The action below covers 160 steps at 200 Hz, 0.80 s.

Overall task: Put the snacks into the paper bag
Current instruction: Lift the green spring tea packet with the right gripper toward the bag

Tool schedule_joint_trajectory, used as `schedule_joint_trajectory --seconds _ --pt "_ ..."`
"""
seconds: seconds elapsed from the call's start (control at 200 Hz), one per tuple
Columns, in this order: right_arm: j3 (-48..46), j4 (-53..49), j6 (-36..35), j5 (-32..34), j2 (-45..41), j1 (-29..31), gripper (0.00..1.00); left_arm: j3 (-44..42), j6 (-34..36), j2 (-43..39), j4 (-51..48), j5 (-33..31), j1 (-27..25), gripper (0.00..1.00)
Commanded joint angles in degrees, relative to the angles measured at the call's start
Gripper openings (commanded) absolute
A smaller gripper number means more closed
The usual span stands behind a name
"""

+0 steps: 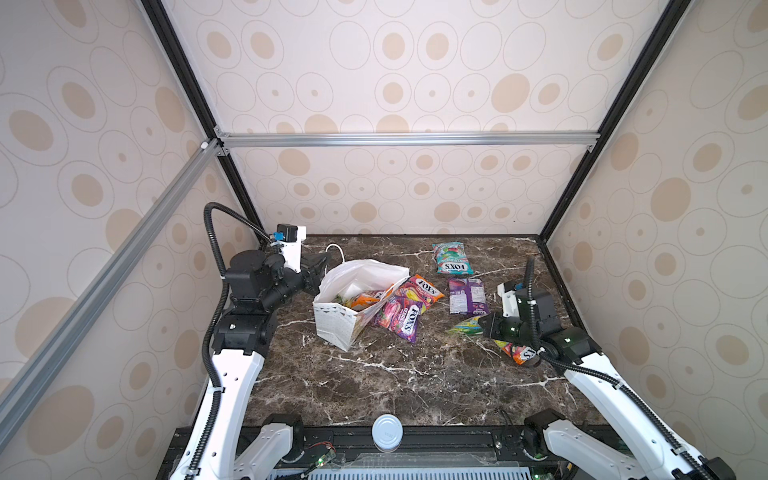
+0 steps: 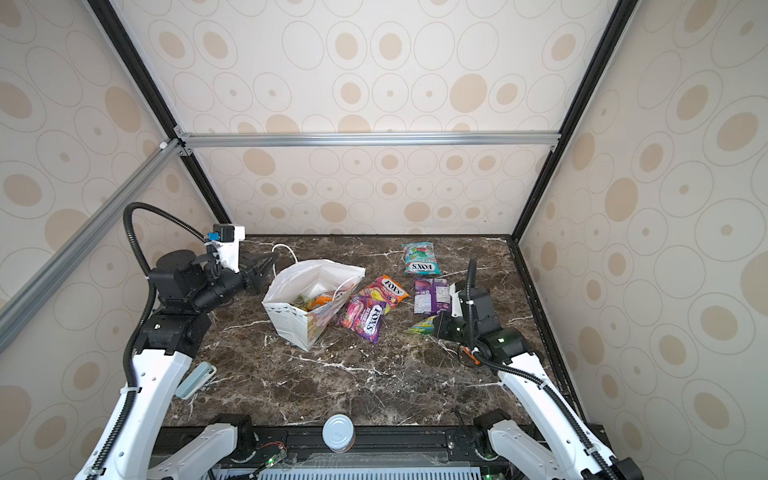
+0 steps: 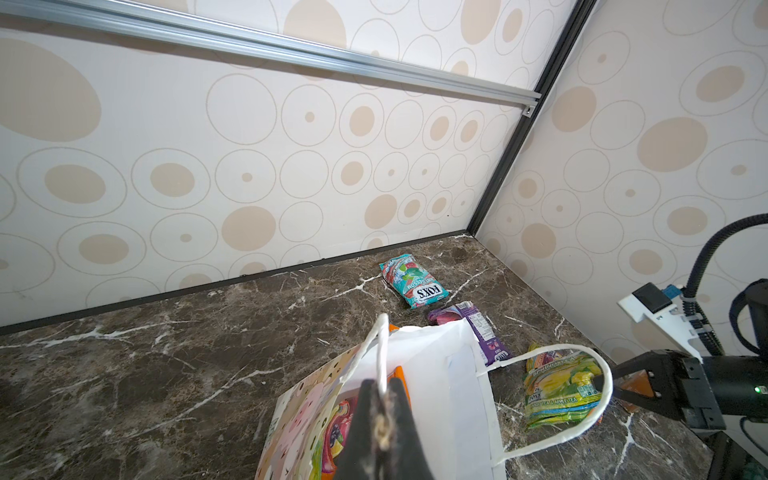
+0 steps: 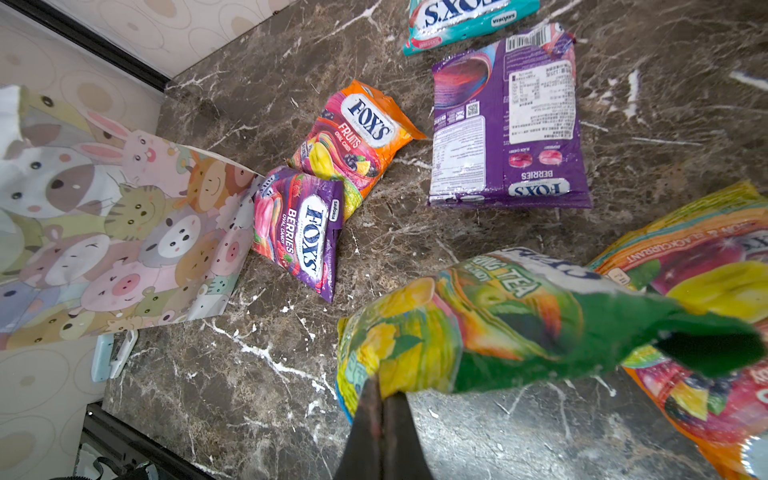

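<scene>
I see the dark marble counter carrying the paper bag. Beside it the magenta packet overlaps the orange packet. The purple packet and teal packet lie farther back, and a pale blue case lies at the left edge.

Lab robot cell: alu frame, wallpapered panels, marble-look tabletop.

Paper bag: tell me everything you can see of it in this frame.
The paper bag stands on the marble table with its mouth wide open. It is white paper inside; one narrow side shows tiny dots and triangle bunting, and a broad face shows cartoon animals. The left gripper is shut on one white cord handle; the other handle loops free. An orange packet shows inside. A magenta Berries packet lies against the animal face.
</scene>
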Motion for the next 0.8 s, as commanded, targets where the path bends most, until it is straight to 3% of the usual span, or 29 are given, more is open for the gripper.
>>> schedule_joint_trajectory --seconds 0.0,0.44,0.795 --pt "3.82 -0.7 -1.78 -0.25 -0.35 -0.22 0.0 0.68 -0.66 -1.35 2.04 1.05 0.36 0.0" --pt "11.89 -2.35 -4.52 -1.32 2.38 0.39 0.0 0.74 -0.57 -1.36 2.08 1.14 0.48 0.0" --pt "21.26 -1.52 -6.45 0.94 7.43 4.99 0.0 0.74 -0.58 -1.52 2.08 1.14 0.46 0.0"
